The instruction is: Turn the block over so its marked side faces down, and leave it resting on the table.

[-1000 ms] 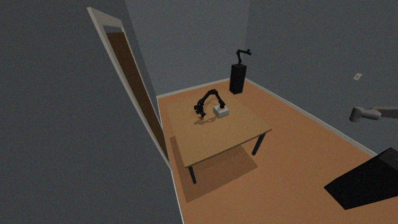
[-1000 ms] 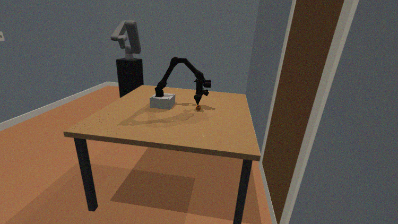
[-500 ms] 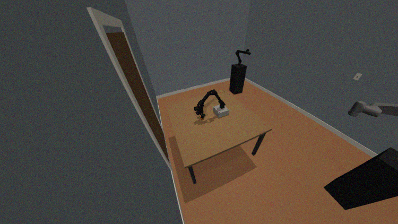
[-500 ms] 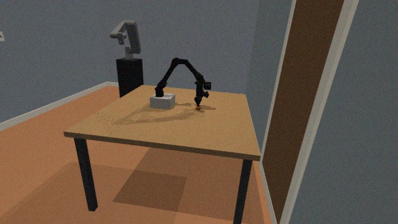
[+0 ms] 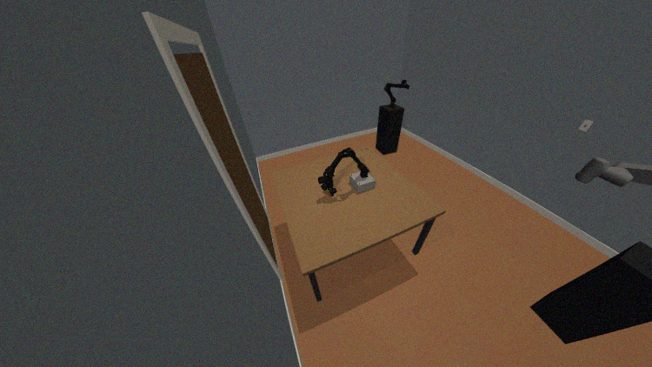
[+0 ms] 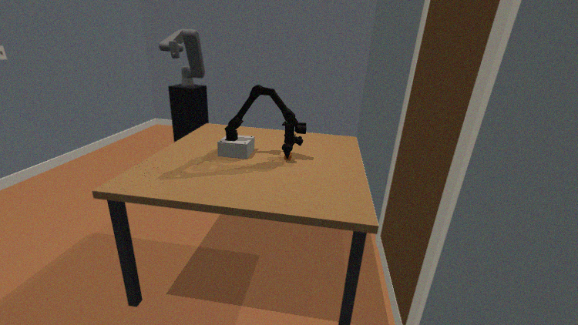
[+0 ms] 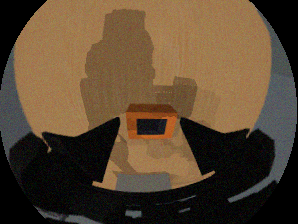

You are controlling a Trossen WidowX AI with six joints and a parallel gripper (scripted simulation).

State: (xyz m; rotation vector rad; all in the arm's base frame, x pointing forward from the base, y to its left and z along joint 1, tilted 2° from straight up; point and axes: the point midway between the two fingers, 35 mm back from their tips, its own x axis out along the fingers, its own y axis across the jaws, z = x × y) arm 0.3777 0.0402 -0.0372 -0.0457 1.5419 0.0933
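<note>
The orange block [image 7: 171, 124] [image 6: 290, 158] rests on the table [image 5: 360, 223] [image 6: 250, 189] [image 7: 220, 55]. Its dark square mark [image 7: 151, 127] is on the face turned up toward the wrist camera. A darker orange side shows along the block's far edge in the wrist view. My gripper [image 5: 329, 191] [image 6: 287, 156] [image 7: 151, 120] points down at the block and is open. Its two black fingers stand on the left and right of the block, with a small gap on each side in the wrist view. The fingers mostly hide the block in the top and exterior views.
The arm's light grey base box [image 5: 362, 184] [image 6: 235, 149] stands on the table beside the gripper. The arm arches up from it. Another black arm on a dark pedestal [image 5: 389, 130] and a grey arm on another pedestal [image 6: 189, 112] stand off the table.
</note>
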